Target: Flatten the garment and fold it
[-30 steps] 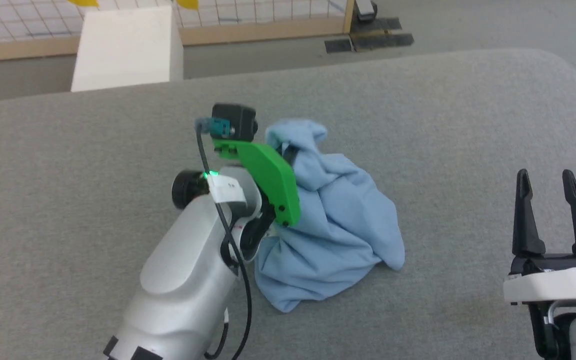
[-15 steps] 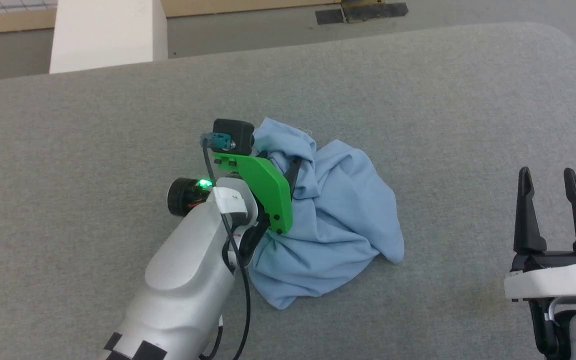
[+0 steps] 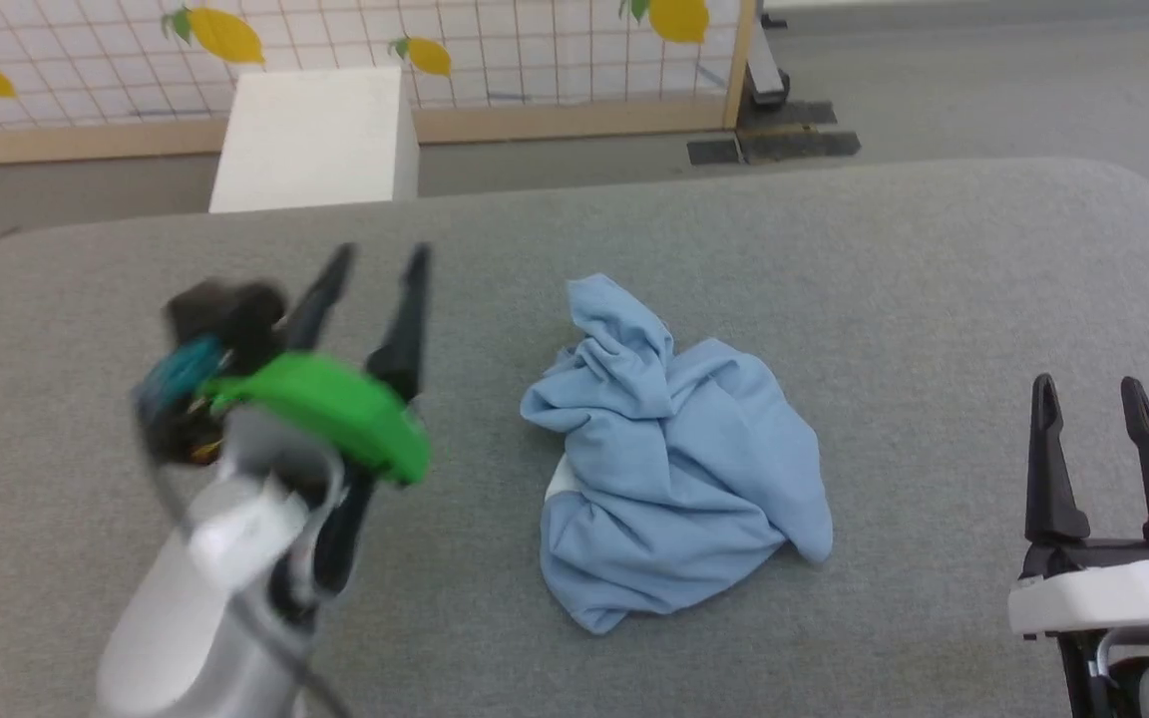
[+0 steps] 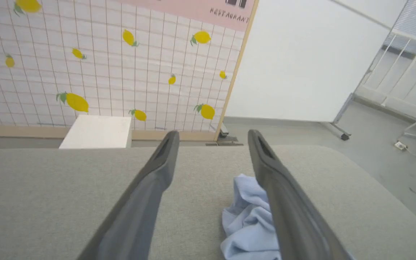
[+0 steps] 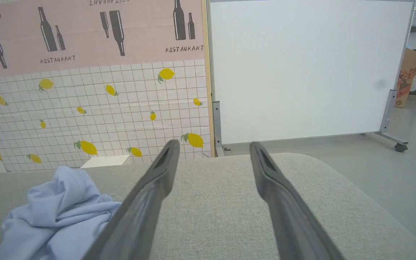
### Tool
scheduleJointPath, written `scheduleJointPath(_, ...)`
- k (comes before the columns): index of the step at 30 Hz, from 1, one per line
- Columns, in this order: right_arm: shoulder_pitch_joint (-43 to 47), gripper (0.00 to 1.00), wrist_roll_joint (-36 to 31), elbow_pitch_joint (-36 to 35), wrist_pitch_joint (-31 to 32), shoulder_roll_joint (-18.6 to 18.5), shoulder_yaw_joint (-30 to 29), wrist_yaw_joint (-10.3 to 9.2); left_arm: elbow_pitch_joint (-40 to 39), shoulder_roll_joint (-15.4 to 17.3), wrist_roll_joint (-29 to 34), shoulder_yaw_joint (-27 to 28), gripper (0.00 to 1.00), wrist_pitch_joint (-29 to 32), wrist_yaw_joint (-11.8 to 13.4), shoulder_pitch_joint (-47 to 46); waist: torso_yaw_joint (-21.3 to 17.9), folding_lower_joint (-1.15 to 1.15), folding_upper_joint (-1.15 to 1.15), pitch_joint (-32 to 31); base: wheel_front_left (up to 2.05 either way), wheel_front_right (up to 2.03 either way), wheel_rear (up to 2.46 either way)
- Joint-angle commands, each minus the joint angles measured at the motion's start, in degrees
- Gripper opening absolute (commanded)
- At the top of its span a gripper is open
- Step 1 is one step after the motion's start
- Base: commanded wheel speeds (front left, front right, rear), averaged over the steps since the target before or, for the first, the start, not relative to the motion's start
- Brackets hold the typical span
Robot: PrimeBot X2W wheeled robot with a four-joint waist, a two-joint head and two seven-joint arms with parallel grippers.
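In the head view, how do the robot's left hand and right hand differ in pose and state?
The left hand is blurred, left of the crumpled light blue knit shirt; the right hand is sharp, to its right. A green bracket sits at the left hand's base, a white housing at the right hand's. Both are open, empty, and off the shirt.
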Motion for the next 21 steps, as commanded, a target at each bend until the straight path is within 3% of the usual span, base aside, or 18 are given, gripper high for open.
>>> scheduleJointPath(1,1.0,1.0,-0.12,-0.33,0.26,0.04,-0.07,-0.09,-2.33,1.2,1.52,0.5,1.0,-2.17,0.9,3.49,0.65,0.0,0.0,-0.95,0.0,0.0,0.0)
scheduleJointPath(5,2.53,1.0,0.09,-0.62,0.52,0.04,-0.52,-0.09,-7.87,4.06,4.96,1.17,1.0,-8.7,2.43,12.24,0.84,0.0,0.0,-1.42,0.0,0.0,0.0)
scheduleJointPath(9,3.6,1.0,0.11,-0.87,0.72,0.04,-0.46,-0.09,-9.93,5.4,8.71,2.08,1.0,-14.42,5.49,20.0,0.81,0.0,0.0,-1.83,0.0,0.0,0.0)
scheduleJointPath(12,4.43,1.0,0.11,-0.98,0.93,0.04,-0.56,-0.09,-11.87,3.46,9.27,4.0,1.0,-16.45,8.14,25.61,0.9,0.0,0.0,-2.1,0.0,0.0,0.0)
scheduleJointPath(14,4.89,1.0,0.13,-0.95,1.09,0.04,-0.64,-0.09,-12.84,2.25,9.25,4.56,1.0,-16.8,8.57,28.23,1.1,0.0,0.0,-2.19,0.0,0.0,0.0)
scheduleJointPath(21,6.19,1.0,1.4,0.07,1.25,0.04,-0.89,-0.09,-13.22,-1.85,9.96,6.27,1.0,-17.06,6.63,32.61,2.7,0.0,0.0,-2.13,0.0,0.0,0.0)
